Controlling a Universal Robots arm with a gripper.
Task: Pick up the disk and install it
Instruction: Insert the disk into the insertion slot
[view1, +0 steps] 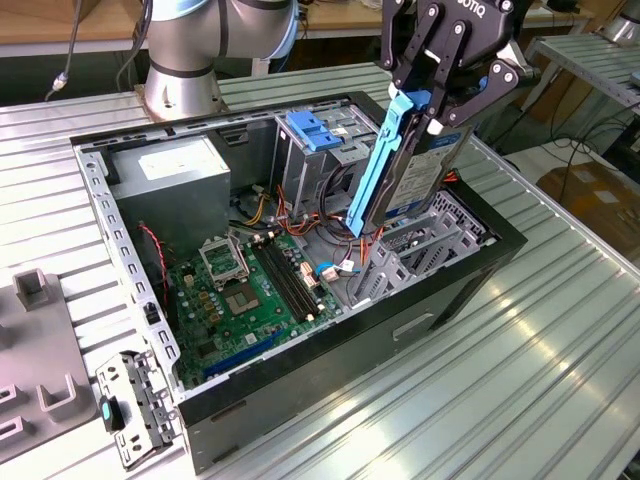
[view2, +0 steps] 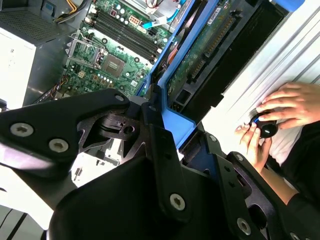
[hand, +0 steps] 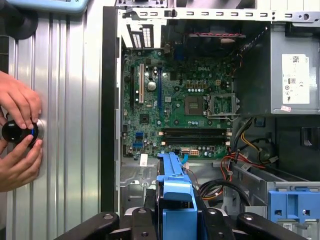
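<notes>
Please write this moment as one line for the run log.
gripper: shut on disk | disk: tilted, lower end by drive cage of open computer case | install: not yet seated

Robotics laboratory or workshop. Evidence: robot arm base (view1: 182, 90) bolted to a ribbed aluminium desk (view1: 500, 400), an opened computer case (view1: 330, 370) standing on it, and a person's hand (hand: 20, 102) working a control knob (hand: 17, 131).
</notes>
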